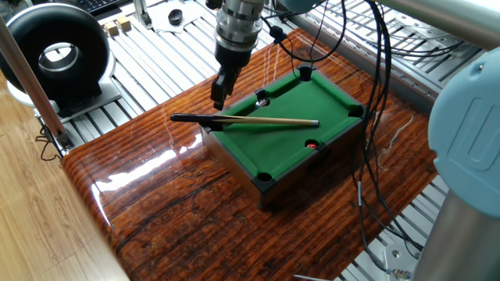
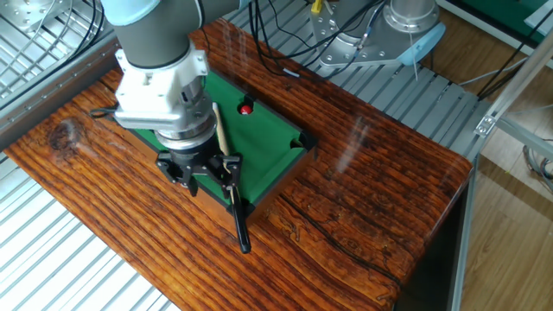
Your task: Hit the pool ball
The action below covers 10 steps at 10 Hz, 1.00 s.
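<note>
A glossy, dark-grained wooden table (image 1: 180, 203) fills most of both views, sitting on a frame of ridged aluminium rails (image 1: 148, 62). Pale wood flooring (image 1: 39, 234) runs along one side of the table.

A miniature pool table (image 1: 293, 133) with green felt and black corner pockets stands toward the far side of the wooden table, well inside its edges. The UR5 arm (image 2: 155, 52) hangs over one short end of the pool table. A bundle of black cables (image 1: 379, 94) drops past the opposite short end.

A wooden cue stick (image 1: 250, 120) with a black butt lies across the pool table, its pale tip over the felt and its butt jutting out past the short-end rail above bare wood.

The tool (image 1: 219, 91) hovers just above the cue near the short-end rail. Its fingers are parted and released, holding nothing.

The pool ball (image 1: 312, 145), a tiny glossy red sphere, rests in a side pocket midway along a long rail, well apart from the cue tip.

Only one fixed view shows a large black ring-shaped device (image 1: 55, 55) beyond the table's corner. Only the other fixed view shows a second robot's base (image 2: 406, 26) and the tool's spread black fingers (image 2: 177, 169) from above.
</note>
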Tool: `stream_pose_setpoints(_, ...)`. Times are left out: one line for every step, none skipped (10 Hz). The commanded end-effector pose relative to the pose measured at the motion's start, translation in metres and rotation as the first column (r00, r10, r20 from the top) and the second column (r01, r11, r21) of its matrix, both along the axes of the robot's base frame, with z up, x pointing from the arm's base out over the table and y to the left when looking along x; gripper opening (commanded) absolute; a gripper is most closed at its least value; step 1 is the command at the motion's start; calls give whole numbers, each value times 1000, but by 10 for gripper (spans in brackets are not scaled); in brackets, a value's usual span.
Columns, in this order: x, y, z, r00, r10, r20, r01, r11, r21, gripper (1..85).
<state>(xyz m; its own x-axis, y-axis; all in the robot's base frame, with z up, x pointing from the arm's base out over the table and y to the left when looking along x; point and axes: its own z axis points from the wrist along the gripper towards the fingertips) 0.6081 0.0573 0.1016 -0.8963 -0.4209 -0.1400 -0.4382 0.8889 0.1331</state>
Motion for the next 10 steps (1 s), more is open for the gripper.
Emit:
stream_pose_setpoints(5, -1, 19, 994, -107, -20, 108, 994, 12, 550)
stream_pose_setpoints(6, -1, 21, 989, -148, -26, 149, 989, 22, 507)
stream_pose_setpoints(9, -15, 21, 981, -194, -22, 194, 981, -14, 430)
stream_pose_setpoints(13, -40, 22, 962, -273, -9, 272, 960, -73, 273)
stream_pose_setpoints(17, -63, 25, 935, -354, 9, 353, 927, -127, 47)
stream_pose_setpoints(21, -91, 29, 907, -420, 46, 420, 887, -192, 10)
stream_pose_setpoints(22, -103, 31, 883, -466, 62, 468, 858, -210, 10)
stream_pose_setpoints(23, -100, 31, 857, -512, 53, 513, 839, -183, 10)
stream_pose_setpoints(28, -103, 32, 852, -519, 70, 523, 835, -171, 10)
stream_pose_setpoints(33, -100, 33, 850, -522, 74, 527, 837, -146, 10)
